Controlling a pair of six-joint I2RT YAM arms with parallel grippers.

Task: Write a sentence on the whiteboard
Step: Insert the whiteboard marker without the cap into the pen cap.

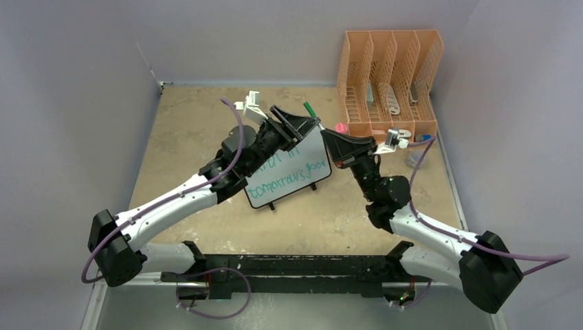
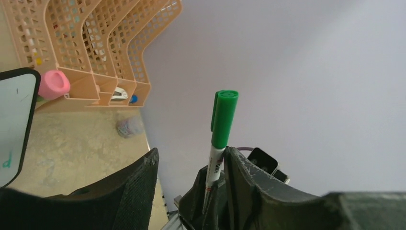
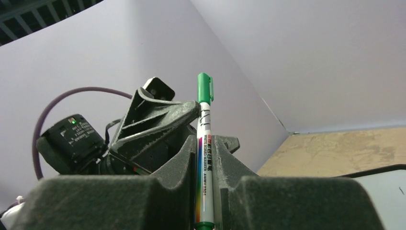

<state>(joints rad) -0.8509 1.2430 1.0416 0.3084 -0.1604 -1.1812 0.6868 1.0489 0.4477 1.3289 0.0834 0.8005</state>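
Whiteboard (image 1: 306, 157) stands at the middle of the tan table (image 1: 185, 124), skewed so its long side runs from 7 to 1 o'clock. The sentence (image 1: 285, 180) is in green; "in" and "tomorrow's good" can be read, while the start of the upper line is hidden under the left arm.

At the board's 12 o'clock edge the two grippers meet around a green-capped marker (image 3: 204, 120) that stands upright, cap on top. The right gripper (image 3: 205, 148) has its fingers pressed together on the marker's barrel. The left gripper (image 1: 311, 124) is spread wider than the marker, with one finger (image 2: 249, 182) just beside the barrel.

At 2 o'clock from the board stands a peach file organizer (image 1: 388, 75), with a pink object (image 1: 340, 128) touching its near corner.
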